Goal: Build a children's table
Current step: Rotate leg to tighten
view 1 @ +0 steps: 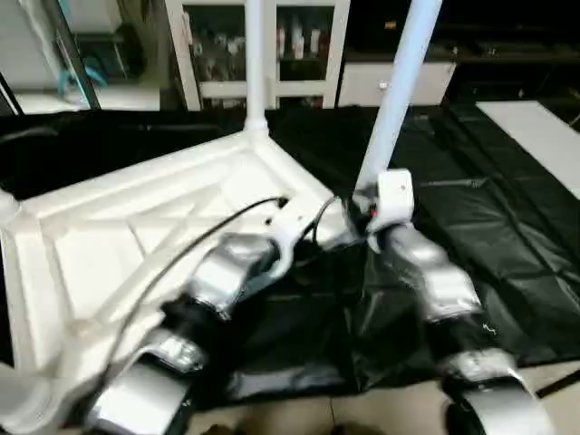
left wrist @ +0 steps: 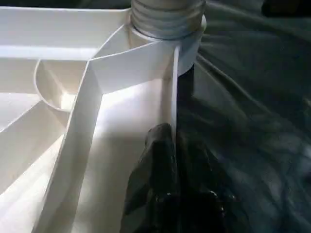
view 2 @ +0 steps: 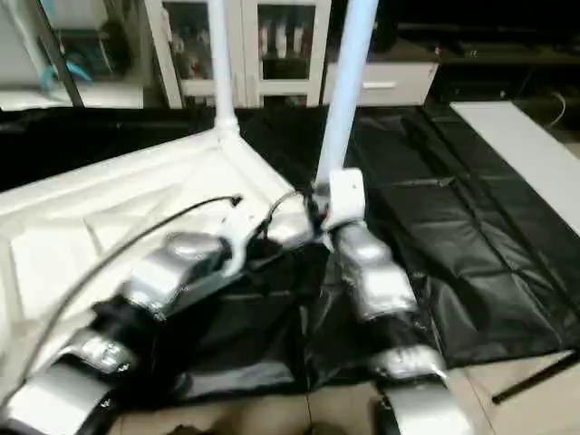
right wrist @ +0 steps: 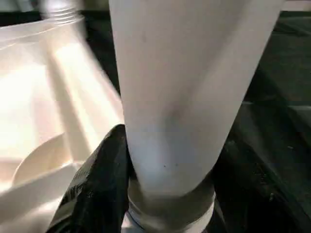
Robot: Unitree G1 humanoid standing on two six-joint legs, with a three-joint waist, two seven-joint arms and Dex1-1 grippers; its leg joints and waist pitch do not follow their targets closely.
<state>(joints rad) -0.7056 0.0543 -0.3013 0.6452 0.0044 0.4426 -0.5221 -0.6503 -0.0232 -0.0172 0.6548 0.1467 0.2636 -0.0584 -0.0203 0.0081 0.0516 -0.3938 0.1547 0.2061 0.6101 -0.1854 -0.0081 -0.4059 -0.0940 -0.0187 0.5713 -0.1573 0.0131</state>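
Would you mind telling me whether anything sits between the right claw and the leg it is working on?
Nothing visible does. The right claw has its black fingers on either side of the white leg, just above the threaded base, and the near finger lies against the tube.

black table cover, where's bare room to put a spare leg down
Bare black cover lies right of the right gripper, running to the white board at the far right edge. Another strip lies behind the tabletop, left of the standing leg. It is crowded in the middle, around the gripped leg and left gripper.
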